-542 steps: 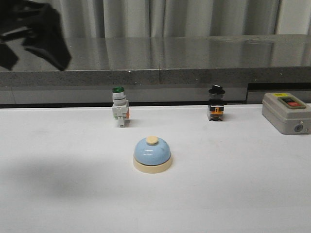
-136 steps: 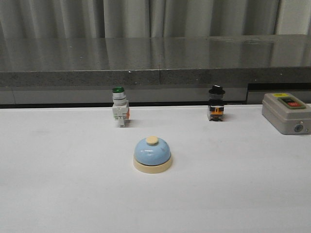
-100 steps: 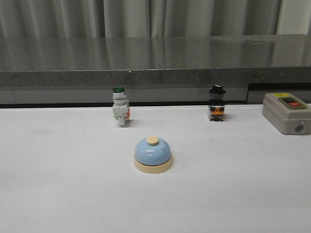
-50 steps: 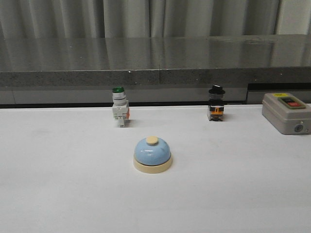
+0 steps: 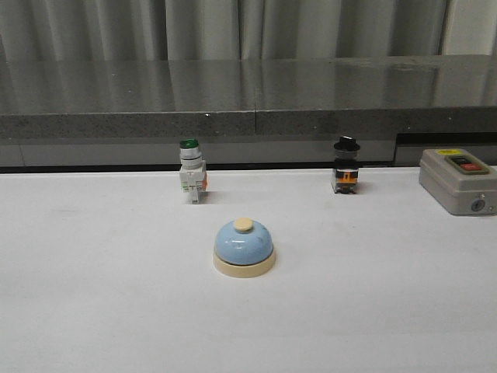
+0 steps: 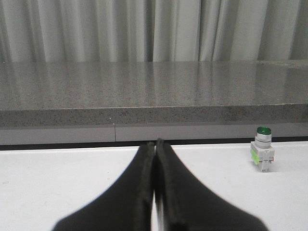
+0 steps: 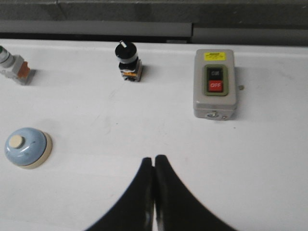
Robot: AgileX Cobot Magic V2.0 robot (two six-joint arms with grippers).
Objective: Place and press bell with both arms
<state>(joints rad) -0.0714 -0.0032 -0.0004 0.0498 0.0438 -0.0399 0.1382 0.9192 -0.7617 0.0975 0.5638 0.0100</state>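
The light-blue bell with cream base and cream button stands upright on the white table, near the middle of the front view. It also shows in the right wrist view. Neither arm shows in the front view. My left gripper is shut and empty, well above the table, and the bell is out of its view. My right gripper is shut and empty, above the table and well to the right of the bell.
A green-capped white switch and a black-knobbed switch stand at the table's back edge. A grey box with a red button sits at the right. A dark stone ledge runs behind the table.
The dark arm seen at the upper left earlier has left the front view. Nothing on the table has moved in the last 1.4 s.
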